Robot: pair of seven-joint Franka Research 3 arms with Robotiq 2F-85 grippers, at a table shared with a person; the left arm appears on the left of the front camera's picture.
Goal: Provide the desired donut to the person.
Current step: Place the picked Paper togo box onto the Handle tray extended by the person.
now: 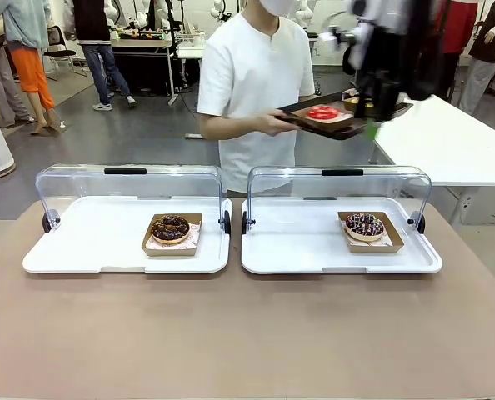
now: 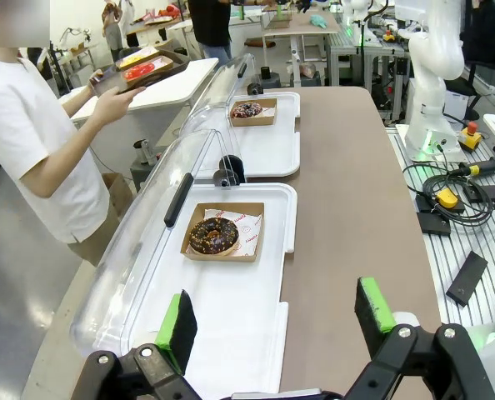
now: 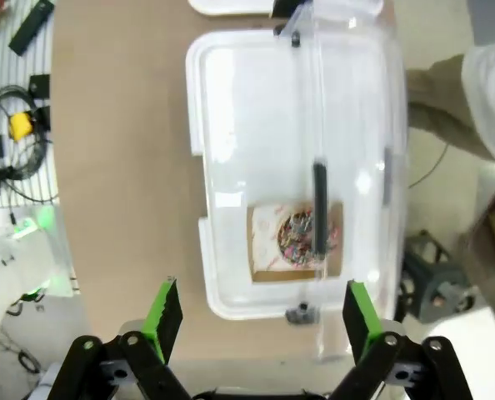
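Two white trays with raised clear lids sit on the table. The left tray [image 1: 81, 250] holds a chocolate donut [image 1: 171, 228] in a brown card dish. The right tray [image 1: 297, 250] holds a sprinkled chocolate donut [image 1: 365, 224]. The person [image 1: 256, 75] stands behind them holding a dark tray [image 1: 314, 125] with a red donut [image 1: 322, 112]. My left gripper [image 2: 274, 321] is open above the near end of the left tray, short of the chocolate donut [image 2: 213, 236]. My right gripper [image 3: 262, 315] is open high over the right tray, looking down on the sprinkled donut [image 3: 302, 235]; in the front view it is a blur [image 1: 374, 123].
A white table [image 1: 456, 142] stands at the back right. The clear lid [image 3: 347, 167] and its black handle [image 3: 319, 208] lie between my right wrist camera and the donut. Cables and boxes [image 2: 447, 200] lie beside the table. Bare brown tabletop [image 1: 247, 333] stretches in front of the trays.
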